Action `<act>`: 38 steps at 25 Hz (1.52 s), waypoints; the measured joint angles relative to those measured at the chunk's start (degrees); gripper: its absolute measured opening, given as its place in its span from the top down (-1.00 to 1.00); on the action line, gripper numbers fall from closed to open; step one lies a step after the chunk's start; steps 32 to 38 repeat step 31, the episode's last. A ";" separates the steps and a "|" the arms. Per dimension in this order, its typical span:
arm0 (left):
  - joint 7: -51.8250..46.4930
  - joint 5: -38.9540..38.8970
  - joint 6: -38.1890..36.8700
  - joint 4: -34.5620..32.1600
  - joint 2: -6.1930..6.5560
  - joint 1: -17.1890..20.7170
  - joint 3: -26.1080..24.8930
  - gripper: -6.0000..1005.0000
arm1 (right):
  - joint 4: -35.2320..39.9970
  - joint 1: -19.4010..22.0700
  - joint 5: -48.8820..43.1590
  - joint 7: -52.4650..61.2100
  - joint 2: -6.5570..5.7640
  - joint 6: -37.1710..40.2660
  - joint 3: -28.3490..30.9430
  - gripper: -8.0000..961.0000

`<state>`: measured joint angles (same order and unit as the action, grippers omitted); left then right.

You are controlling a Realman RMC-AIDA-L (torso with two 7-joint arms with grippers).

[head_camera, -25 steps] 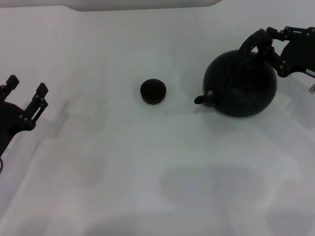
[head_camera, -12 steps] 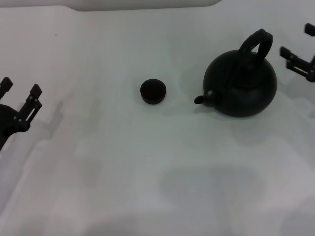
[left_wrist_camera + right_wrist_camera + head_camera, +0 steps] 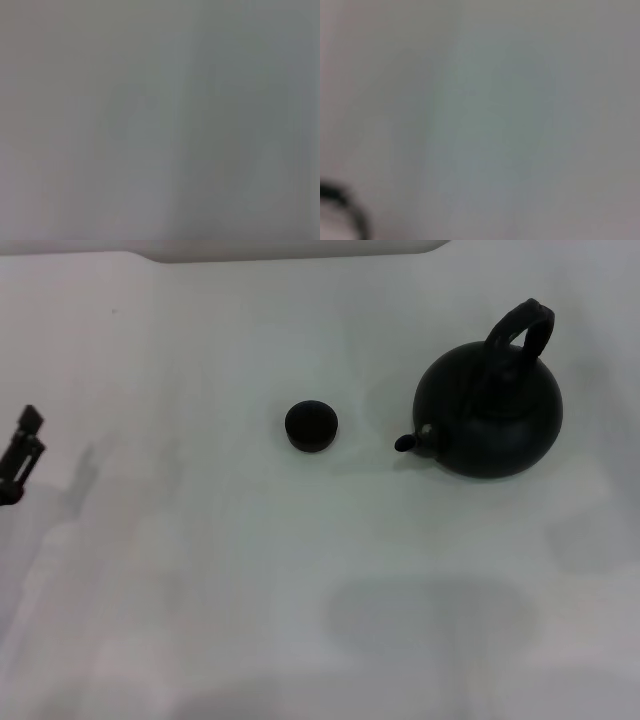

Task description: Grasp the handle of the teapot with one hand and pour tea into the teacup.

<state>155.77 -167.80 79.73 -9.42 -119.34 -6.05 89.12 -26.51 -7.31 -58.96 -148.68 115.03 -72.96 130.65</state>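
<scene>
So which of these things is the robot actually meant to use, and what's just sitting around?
Part of the job:
- teapot, upright on the table
- its arched handle, which nothing holds
- teacup, just off the spout

Just there:
- white table
- left gripper, off at the table's edge

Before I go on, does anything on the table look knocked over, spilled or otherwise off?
Nothing stands out. The teapot sits upright with its handle arched on top and spout toward the teacup, which stands upright and apart from it. No spill shows on the table. Only the left pincer shows, at the table's edge.
</scene>
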 joint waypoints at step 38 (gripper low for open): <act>-1.19 0.21 5.39 0.44 0.87 -2.11 -22.02 -0.41 | 11.27 0.10 19.90 -0.21 0.82 0.21 1.53 -0.62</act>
